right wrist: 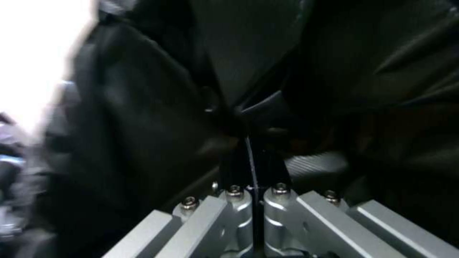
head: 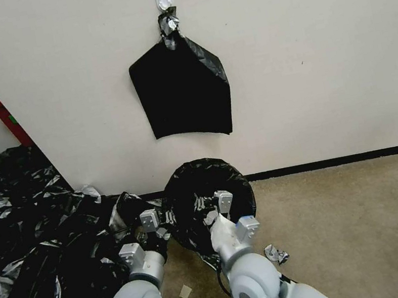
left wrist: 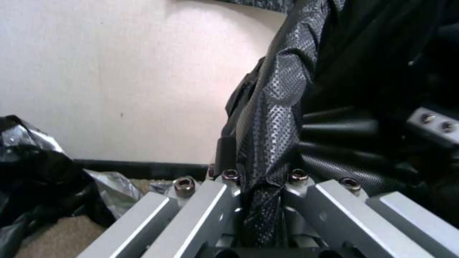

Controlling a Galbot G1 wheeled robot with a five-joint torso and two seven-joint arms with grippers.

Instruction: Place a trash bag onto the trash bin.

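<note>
Head view: the trash bag [head: 207, 196] is draped over a round shape on the carpet [head: 356, 224] at the foot of the wall [head: 303, 38], covering it fully, so the trash bin itself cannot be made out. Both arms reach to it. Left gripper [head: 169, 218] sits at the bag's left edge, clamped on a fold of plastic [left wrist: 268, 150]. Right gripper [head: 207, 203] is over the bag's middle, its fingers [right wrist: 241, 168] pressed together on the plastic.

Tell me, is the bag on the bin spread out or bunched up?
Spread out. The bag makes a round black dome by the wall, and both the left gripper and right gripper pinch its film.
</note>
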